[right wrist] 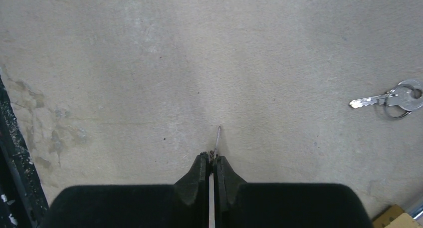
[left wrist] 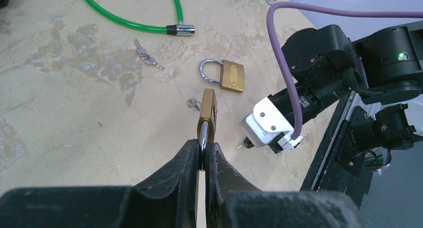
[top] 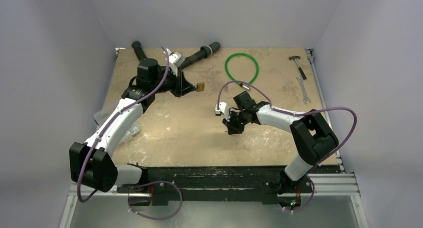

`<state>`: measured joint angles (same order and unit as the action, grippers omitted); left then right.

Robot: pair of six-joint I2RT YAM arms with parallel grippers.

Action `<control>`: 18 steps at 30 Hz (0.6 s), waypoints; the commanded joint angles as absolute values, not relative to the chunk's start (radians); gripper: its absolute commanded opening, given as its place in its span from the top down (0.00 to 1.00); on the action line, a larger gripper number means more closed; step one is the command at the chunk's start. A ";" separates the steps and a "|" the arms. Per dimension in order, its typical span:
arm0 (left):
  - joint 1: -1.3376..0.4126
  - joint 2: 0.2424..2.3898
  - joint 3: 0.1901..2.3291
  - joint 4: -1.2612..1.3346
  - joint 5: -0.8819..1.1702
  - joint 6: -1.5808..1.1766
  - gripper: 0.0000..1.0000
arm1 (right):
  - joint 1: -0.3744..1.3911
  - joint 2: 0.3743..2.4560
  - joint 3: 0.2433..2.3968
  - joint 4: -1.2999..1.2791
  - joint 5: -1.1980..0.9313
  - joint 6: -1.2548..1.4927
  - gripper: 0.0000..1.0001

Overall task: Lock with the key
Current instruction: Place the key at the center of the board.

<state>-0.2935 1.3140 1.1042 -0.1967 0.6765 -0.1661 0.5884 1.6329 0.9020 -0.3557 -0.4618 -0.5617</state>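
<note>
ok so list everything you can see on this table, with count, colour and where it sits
square brass padlock with silver shackle: 1, brass, clamped edge-on in the left gripper
second brass padlock: 1, brass, flat on the table just beyond
thin silver metal key: 1, silver, pinched in the right gripper
loose silver keys: 2 lots, one by the cable end, one near the padlocks
green cable loop: 1, green, far middle
small hammer: 1, far right
flat metal wrench: 1, silver, beside the hammer
black cylinders: 2, far edge
left gripper: 1, black, shut
right gripper: 1, black, shut
</note>
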 commanded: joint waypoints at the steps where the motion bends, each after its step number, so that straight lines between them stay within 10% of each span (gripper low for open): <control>1: -0.288 1.293 1.104 -0.141 0.682 -0.194 1.00 | 0.604 1.614 0.877 -0.331 -0.459 -0.593 0.87; 14: -0.297 1.422 1.146 -0.203 0.768 -0.252 1.00 | 0.544 1.222 0.917 -0.338 -0.468 -0.484 0.13; 18: -0.344 1.436 1.135 -0.157 0.777 -0.332 1.00 | 0.543 1.098 0.898 -0.236 -0.396 -0.456 0.07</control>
<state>-0.3019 1.4403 1.1015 -0.2230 0.7227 -0.2306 0.5430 1.1866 0.8845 -0.3435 -0.4583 -0.5049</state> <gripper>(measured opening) 0.098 0.909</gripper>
